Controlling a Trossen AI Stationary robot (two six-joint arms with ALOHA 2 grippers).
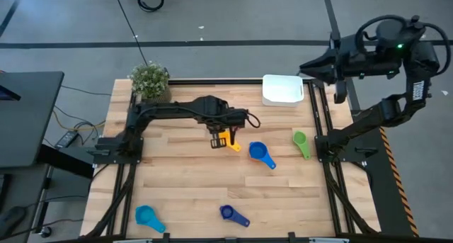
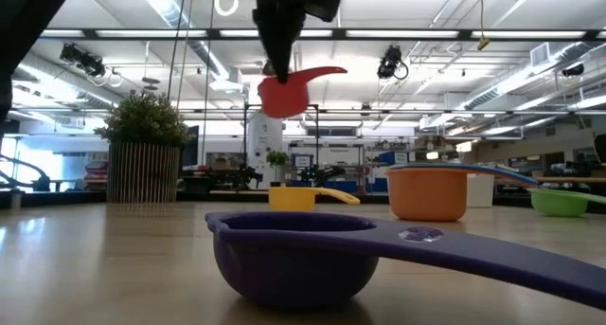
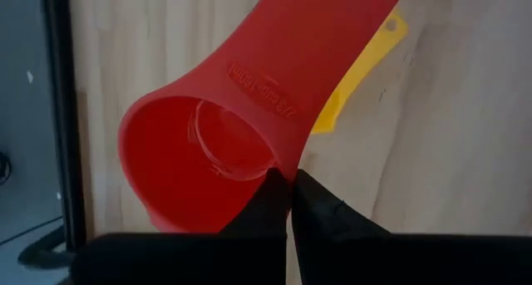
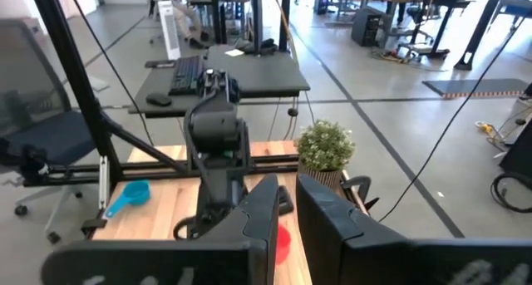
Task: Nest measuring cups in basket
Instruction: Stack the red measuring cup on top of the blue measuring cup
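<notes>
Cups lie scattered on our surface (image 1: pixel 184 193): going left to right in the high view, a light blue cup (image 1: pixel 147 216) sits at the near left, then a dark blue cup (image 1: pixel 231 214). Our left pincer (image 1: pixel 219 139) hangs mid-surface, clamped shut on the red cup (image 2: pixel 284 93), lifted clear above the yellow cup (image 1: pixel 230 142). Next come the blue cup (image 1: pixel 260 154), the green cup (image 1: pixel 301 142), and the basket (image 1: pixel 282 90) at the far edge. Our right pincer (image 4: pixel 288 203) waits beyond the right side, nearly closed, empty.
</notes>
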